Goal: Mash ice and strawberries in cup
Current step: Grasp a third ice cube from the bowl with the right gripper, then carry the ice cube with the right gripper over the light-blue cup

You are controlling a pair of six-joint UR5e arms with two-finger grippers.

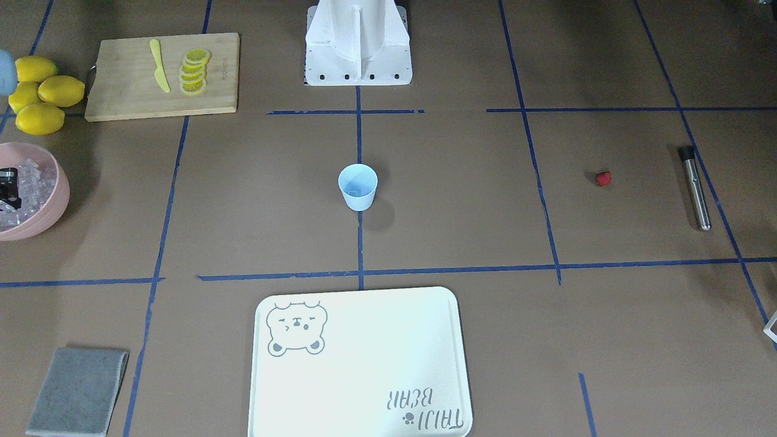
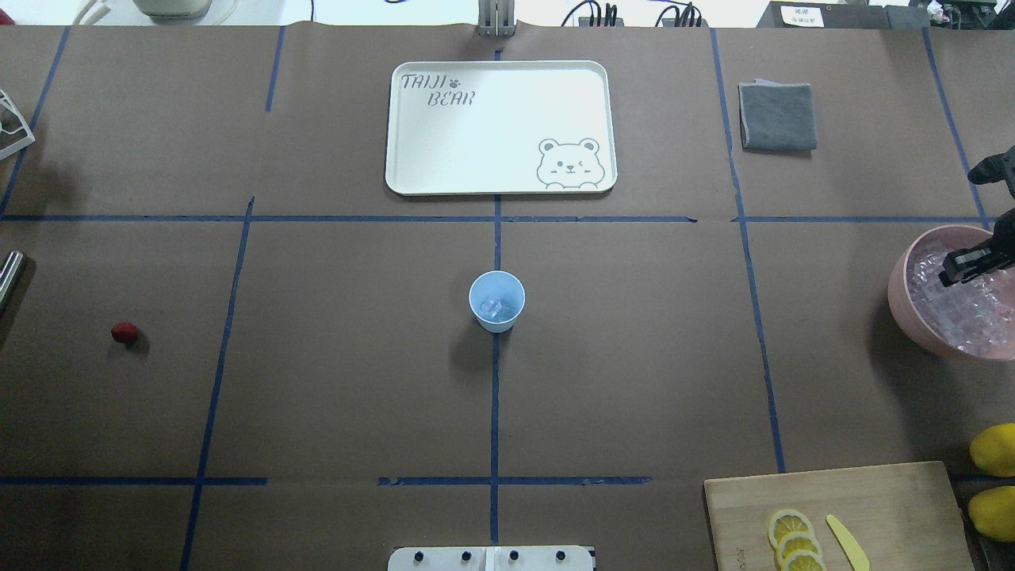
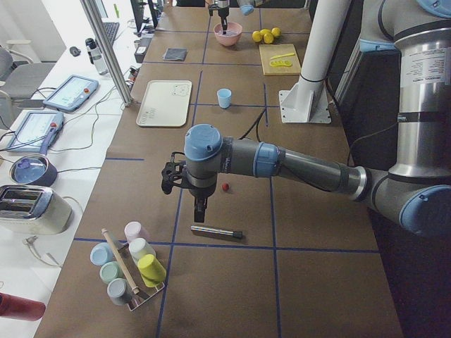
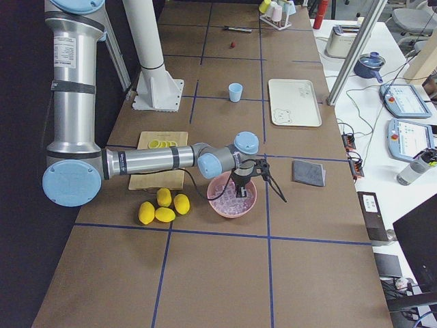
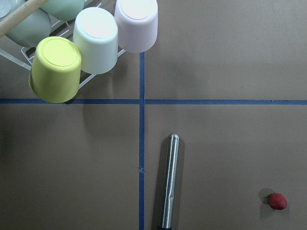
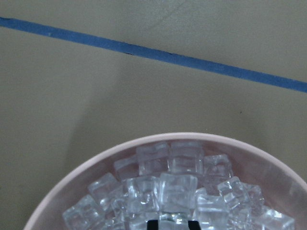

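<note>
Right wrist-mounted cam: my right pincer (image 6: 172, 224) is down in the pink bowl (image 2: 900, 289) at the table's right edge, tips slightly apart w/ ice (image 6: 177, 187) between; gripped or not, can't tell. Next stop, the cup (image 2: 496, 300), stands at table centre, straight ahead of me. The strawberry (image 2: 124, 333) lies near the left edge by my left pincer (image 3: 200, 210); its opening I can't tell.

Right hand (image 2: 955, 268) partly off-frame.

A bear tray (image 2: 499, 119), grey cloth (image 2: 778, 116) and lemons (image 1: 61, 91) lie about
</note>
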